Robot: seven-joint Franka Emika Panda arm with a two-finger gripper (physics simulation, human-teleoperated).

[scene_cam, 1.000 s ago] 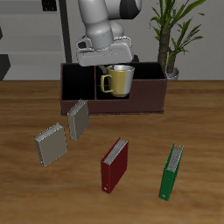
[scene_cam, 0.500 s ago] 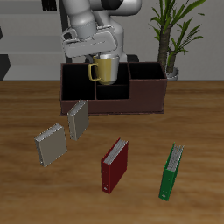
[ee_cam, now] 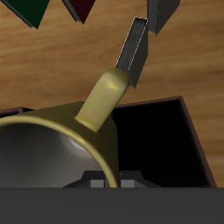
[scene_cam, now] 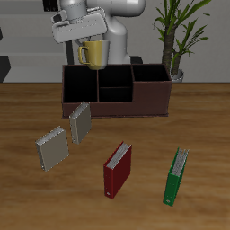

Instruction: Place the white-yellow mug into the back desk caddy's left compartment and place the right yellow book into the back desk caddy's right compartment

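While I hold the white-yellow mug (scene_cam: 92,53) up in the air, I want it high enough to clear the walls of the back desk caddy (scene_cam: 116,91). My gripper (scene_cam: 87,39) has its fingers closed on the mug's rim, so the mug hangs under it and does not touch the box at all. I am moving the mug towards the end of the caddy where the left compartment (scene_cam: 81,85) is, because that is where it must go. In the wrist view the yellowish handle (ee_cam: 103,98) sticks out away from me, and I can see the dark hole of that compartment just beyond the mug. I think the handle needs room, so I should first move the mug over and then lower it straight down into the middle of that black space.

Two yellow books wait on the table, one (scene_cam: 81,122) standing near the caddy and one (scene_cam: 52,147) nearer the front edge. A red book (scene_cam: 118,169) and a green book (scene_cam: 177,176) stand well apart from them. I have not touched the books yet.
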